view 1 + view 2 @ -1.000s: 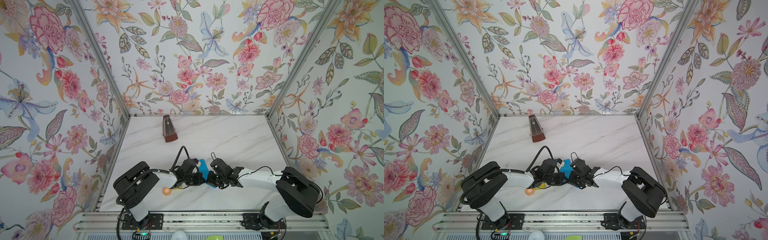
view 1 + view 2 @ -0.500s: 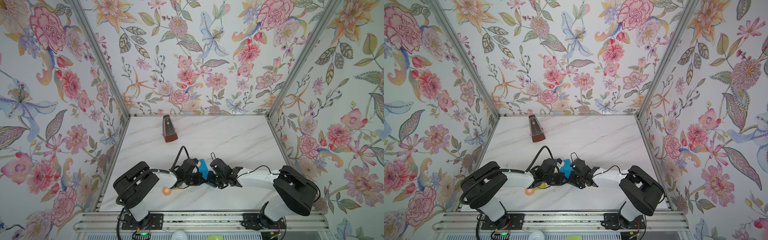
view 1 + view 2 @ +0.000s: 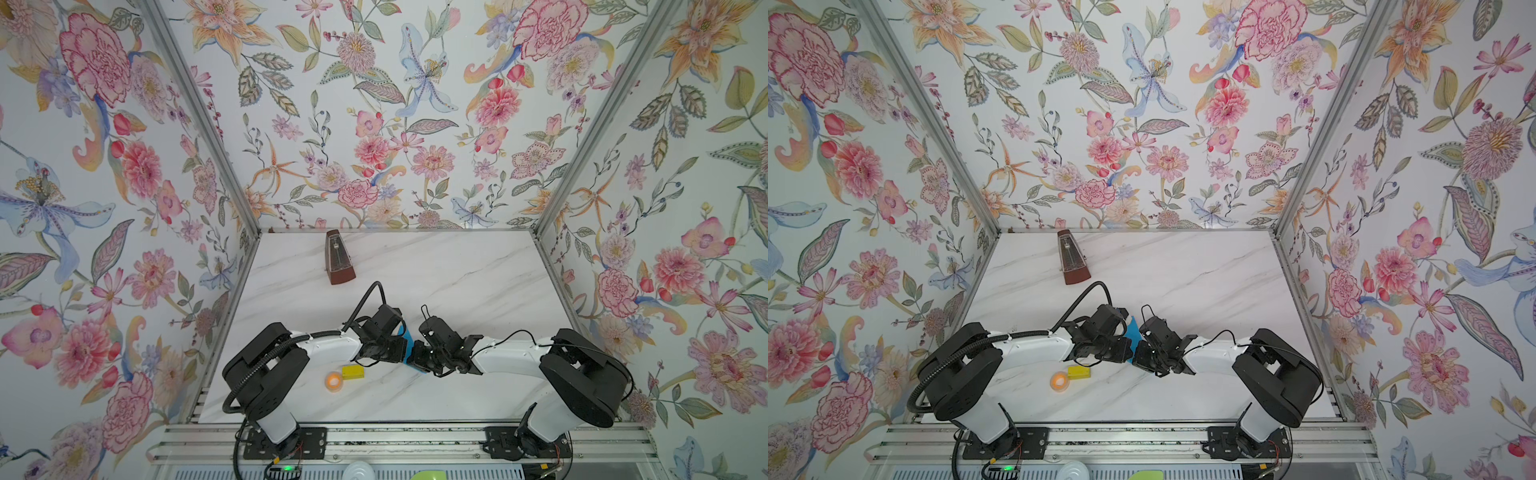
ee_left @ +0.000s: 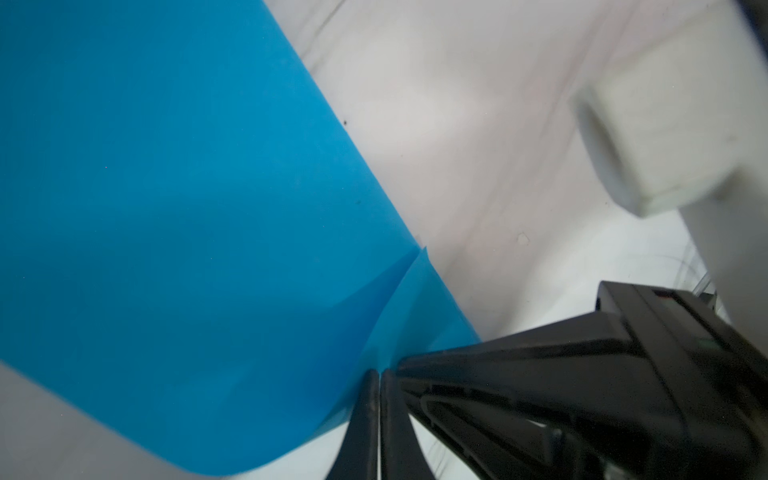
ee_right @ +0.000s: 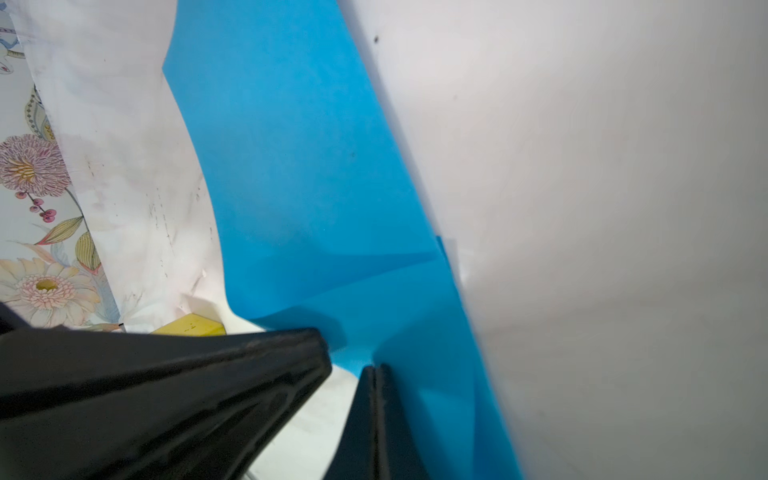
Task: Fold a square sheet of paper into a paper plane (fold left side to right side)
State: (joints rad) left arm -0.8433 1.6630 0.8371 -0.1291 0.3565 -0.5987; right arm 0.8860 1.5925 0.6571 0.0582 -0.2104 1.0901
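Near the front middle of the white marble surface [image 3: 457, 282], the two arms meet tip to tip over the blue paper sheet [image 4: 187, 187]. In both top views the arms' black wrists hide most of the sheet, so only a narrow sliver of blue shows between them. The wrist views show more of it. It is folded over on itself, with one layer overlapping another and soft creases running toward the spot where the two grippers meet. Part of it curves up off the surface rather than lying flat.

The left gripper [image 4: 379, 374] has its jaws pressed together, with only a hairline between them, and appears to pinch the paper at its edge. The right gripper [image 5: 376, 369] is closed just as tightly on the same edge, with blue paper on either side of its tips. Each gripper's tip lies just beside the other's.

A small yellow block [image 3: 353, 371] and an orange tape roll [image 3: 333, 380] sit just beside each other, near the left arm's forearm and clear of the paper. A brown metronome [image 3: 340, 259] stands well apart, near the back wall.
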